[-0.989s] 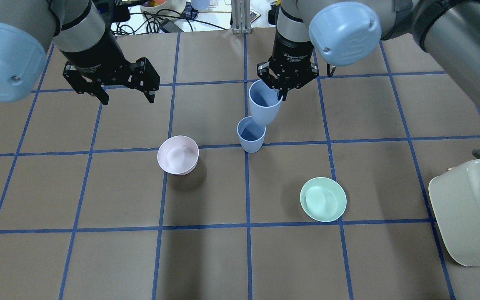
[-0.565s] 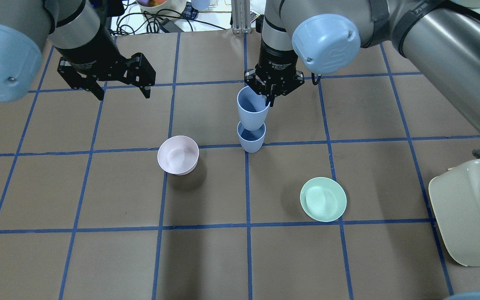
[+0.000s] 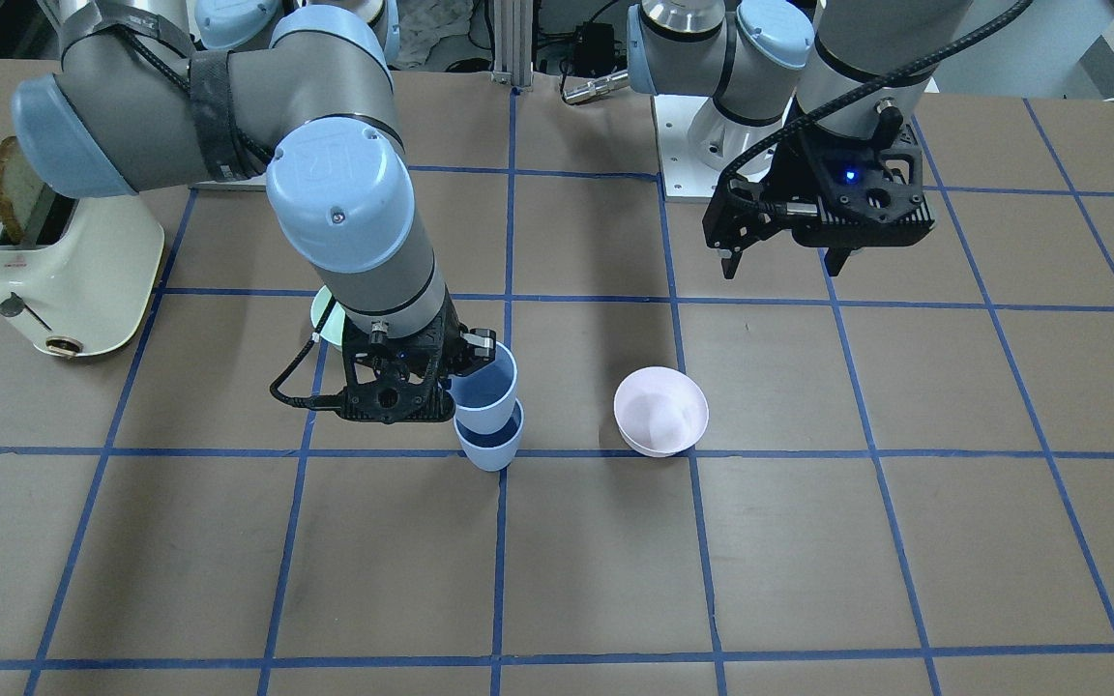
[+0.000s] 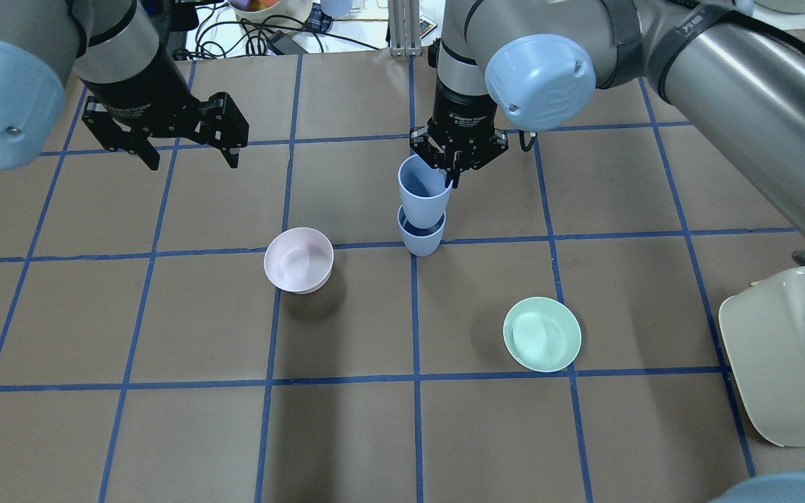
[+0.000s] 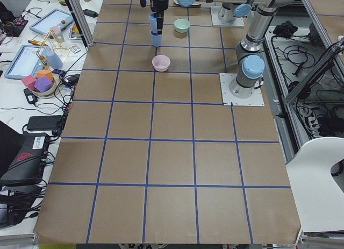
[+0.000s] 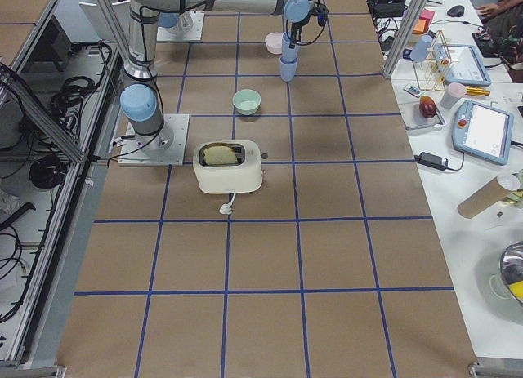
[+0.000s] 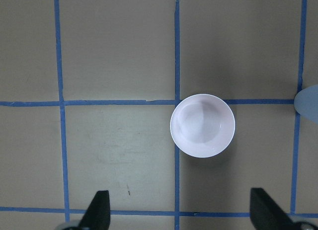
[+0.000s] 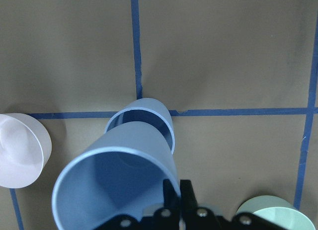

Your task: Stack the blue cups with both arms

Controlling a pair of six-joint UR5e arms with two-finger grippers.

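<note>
One blue cup stands upright on the table's centre line. My right gripper is shut on the rim of the second blue cup and holds it directly over the first, slightly tilted. Its base sits at or just inside the lower cup's mouth. The front view shows the held cup above the standing cup, beside the right gripper. The right wrist view shows the held cup in front of the lower cup. My left gripper is open and empty, raised at the far left.
A pale pink bowl stands left of the cups, above and between the left gripper's fingertips in the left wrist view. A mint-green bowl lies to the near right. A cream toaster stands at the right edge.
My right gripper has carried the held cup left and down, from beside the standing cup to over its mouth. My left gripper has barely moved.
</note>
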